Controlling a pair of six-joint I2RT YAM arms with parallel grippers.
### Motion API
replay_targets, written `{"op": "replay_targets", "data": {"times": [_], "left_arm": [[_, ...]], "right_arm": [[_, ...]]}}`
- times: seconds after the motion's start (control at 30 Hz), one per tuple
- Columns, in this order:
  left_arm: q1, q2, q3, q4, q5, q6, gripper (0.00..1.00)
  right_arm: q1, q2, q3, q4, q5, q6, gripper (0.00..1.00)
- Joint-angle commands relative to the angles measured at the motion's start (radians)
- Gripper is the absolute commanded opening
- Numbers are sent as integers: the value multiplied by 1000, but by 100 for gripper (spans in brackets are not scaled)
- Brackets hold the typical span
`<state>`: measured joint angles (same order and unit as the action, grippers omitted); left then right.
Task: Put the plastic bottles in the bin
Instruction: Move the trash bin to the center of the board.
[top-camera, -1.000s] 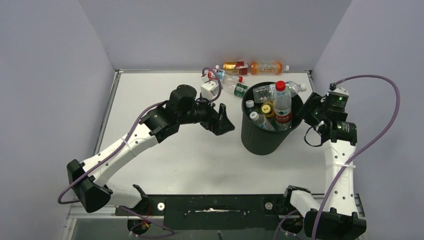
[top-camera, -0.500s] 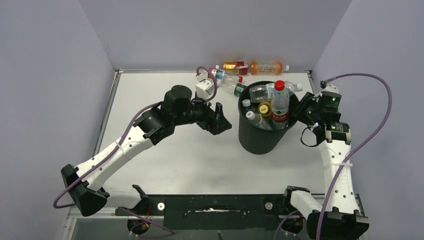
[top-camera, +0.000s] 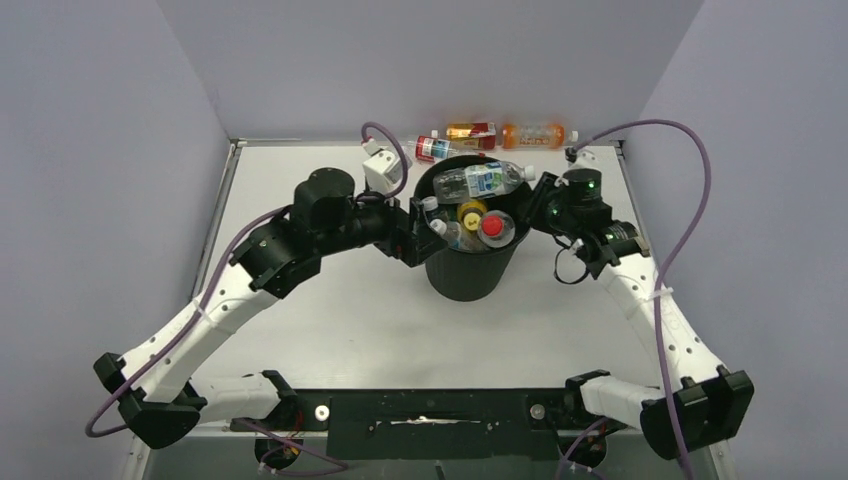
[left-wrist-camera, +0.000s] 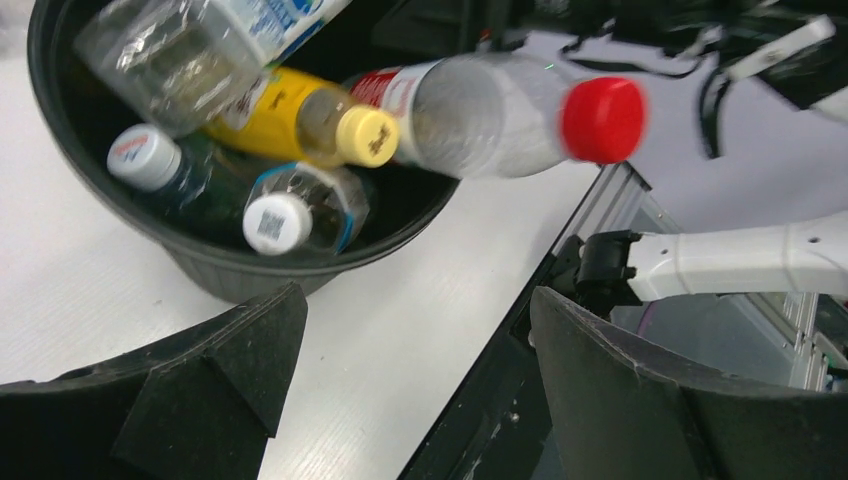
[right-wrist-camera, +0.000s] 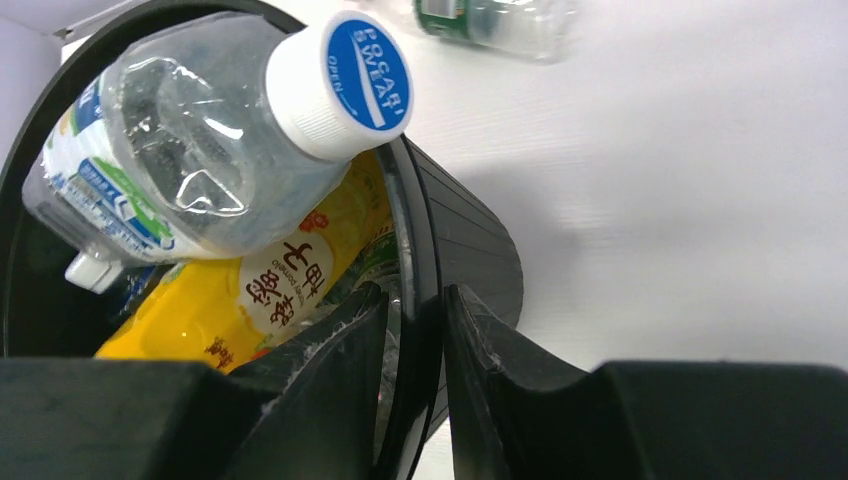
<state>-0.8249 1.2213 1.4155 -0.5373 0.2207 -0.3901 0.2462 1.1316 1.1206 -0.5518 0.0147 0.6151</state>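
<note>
1. Right gripper (right-wrist-camera: 412, 300): clenched on the rim of the bin (right-wrist-camera: 470, 250). One finger sits inside the wall and the other outside, with the rim pinched between them.
2. Just ahead of the inner finger, inside the bin, lies a yellow bottle (right-wrist-camera: 250, 300) with red characters on its label.
3. Above that, a blue-capped bottle (right-wrist-camera: 200, 150), clear and crumpled, lies across the top of the load. Its cap overhangs the rim right above the right gripper's fingers.
4. Left gripper (left-wrist-camera: 415, 310): released, jaws wide apart, nothing between them. It sits at the side of the bin opposite the right gripper. The bin wall is just ahead of its left finger; cannot tell whether they touch.
5. Ahead of the left gripper, in the bin, are two white-capped bottles (left-wrist-camera: 275, 220) with caps facing up. Behind them the yellow bottle leans. A red-capped bottle (left-wrist-camera: 480, 100) is tilted, its cap reaching up above the rim.
6. Beyond the bin from the right gripper, a green-labelled bottle (right-wrist-camera: 500, 20) lies on its side on the table (top-camera: 330, 320).
7. Farthest from both grippers, three bottles lie on their sides by the back wall: a red-labelled bottle (top-camera: 432, 147), a yellow-orange bottle (top-camera: 472, 130) and an orange bottle (top-camera: 532, 134).
</note>
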Motion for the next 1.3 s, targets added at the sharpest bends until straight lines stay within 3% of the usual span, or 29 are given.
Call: {"op": "replay_targets", "data": {"times": [0.0, 0.53, 0.97, 1.0, 1.17, 1.27], "left_arm": [[0, -98, 88, -31, -56, -21, 83], [12, -206, 216, -241, -338, -63, 83], [13, -245, 245, -311, -376, -85, 83], [13, -249, 247, -319, -379, -85, 83], [12, -261, 278, -372, -408, -80, 83], [12, -257, 316, -403, -418, -74, 83]], "right_arm": [[124, 106, 70, 107, 76, 68, 27], [398, 540, 440, 159, 209, 168, 27], [506, 847, 794, 176, 279, 215, 28], [511, 865, 821, 164, 281, 209, 32], [518, 861, 859, 134, 281, 173, 71], [515, 807, 835, 120, 302, 143, 80]]}}
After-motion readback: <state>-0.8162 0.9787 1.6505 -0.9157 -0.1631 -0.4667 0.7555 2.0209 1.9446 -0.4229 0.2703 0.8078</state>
